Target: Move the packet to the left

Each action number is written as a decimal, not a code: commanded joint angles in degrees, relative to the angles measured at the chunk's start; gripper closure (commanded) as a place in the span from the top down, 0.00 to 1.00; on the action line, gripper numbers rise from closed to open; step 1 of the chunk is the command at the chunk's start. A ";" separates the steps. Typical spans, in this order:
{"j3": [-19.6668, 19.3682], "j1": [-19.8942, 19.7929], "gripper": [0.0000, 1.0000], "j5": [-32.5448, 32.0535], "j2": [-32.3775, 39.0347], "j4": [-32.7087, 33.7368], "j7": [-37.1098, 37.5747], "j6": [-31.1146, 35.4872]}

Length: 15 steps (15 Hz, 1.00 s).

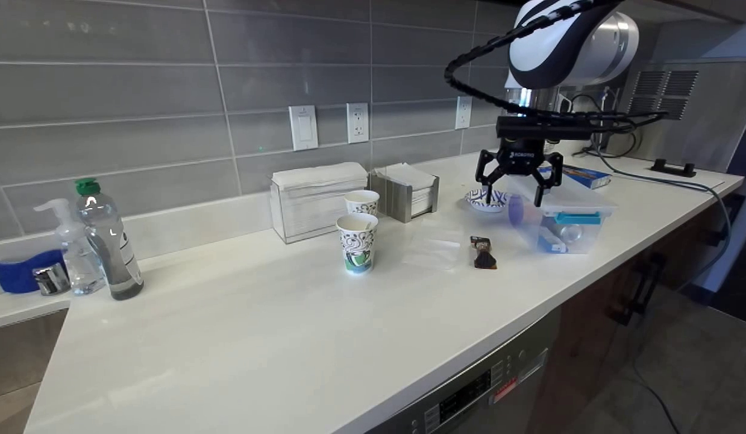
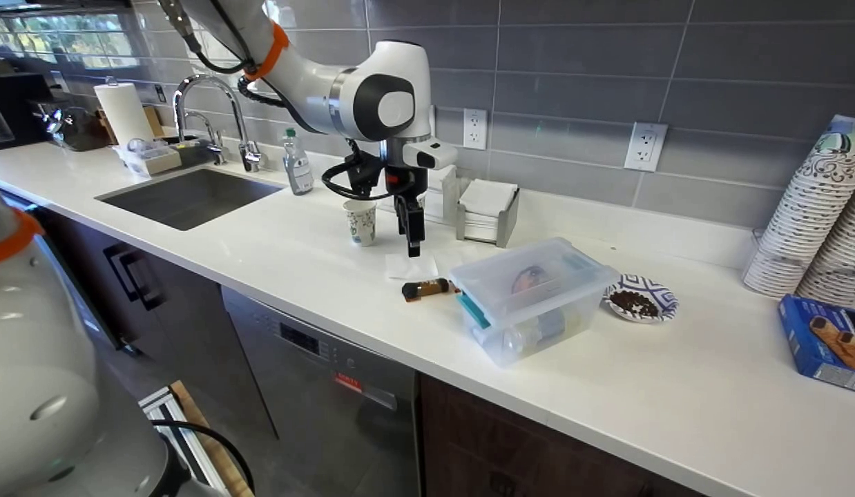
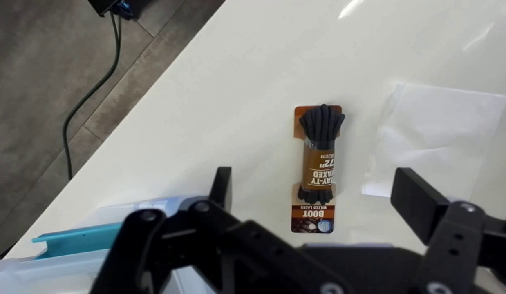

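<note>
And here I hang, my pincer (image 1: pixel 513 196) wide and empty — spread, I'd judge, to straddle that packet of bootlaces (image 3: pixel 318 169) below me on the counter (image 1: pixel 246 337) — just beside the lidded bin (image 2: pixel 536 300).

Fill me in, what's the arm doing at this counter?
The arm has its gripper open above the counter, holding nothing. The packet of boot laces lies between a clear plastic bin and a thin pale sheet. The job is to move it left; it isn't gripped yet.
</note>
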 commanded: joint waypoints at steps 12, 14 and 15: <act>-1.28 0.97 1.00 10.92 6.97 2.95 -12.24 0.65; -1.50 0.93 1.00 11.26 9.11 4.23 -14.17 0.36; -1.62 0.97 1.00 11.13 10.09 4.91 -14.73 0.38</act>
